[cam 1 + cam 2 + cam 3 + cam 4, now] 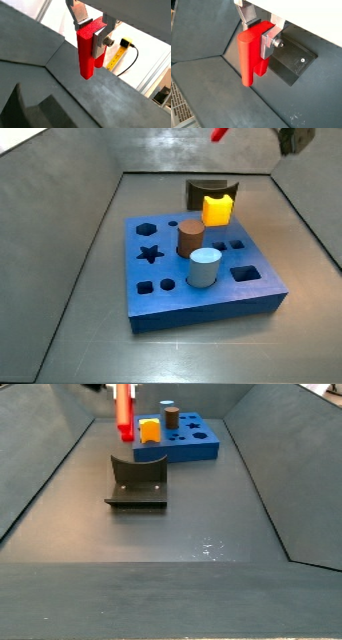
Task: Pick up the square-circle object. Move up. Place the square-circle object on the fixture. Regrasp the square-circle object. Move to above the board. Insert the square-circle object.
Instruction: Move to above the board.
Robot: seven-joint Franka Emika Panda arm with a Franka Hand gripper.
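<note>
The square-circle object [85, 52] is a long bright red piece, and my gripper [91, 31] is shut on its upper end so that it hangs at a steep slant. Both wrist views show the silver fingers clamping the red piece [251, 55]. In a side view it hangs [123, 412] high in the air, above the floor between the fixture [138, 479] and the board [194, 446]. The dark fixture [207, 191] stands just behind the blue board [201, 293]. Its dark plate [294, 62] lies below the held piece.
A yellow block [218, 209] sits at the board's back edge with a gap to the fixture. A brown cylinder [191, 236] and a pale blue cylinder [203, 268] stand in the board. Grey sloping walls [54, 464] enclose the floor. A yellow tape and black cable [123, 50] lie outside.
</note>
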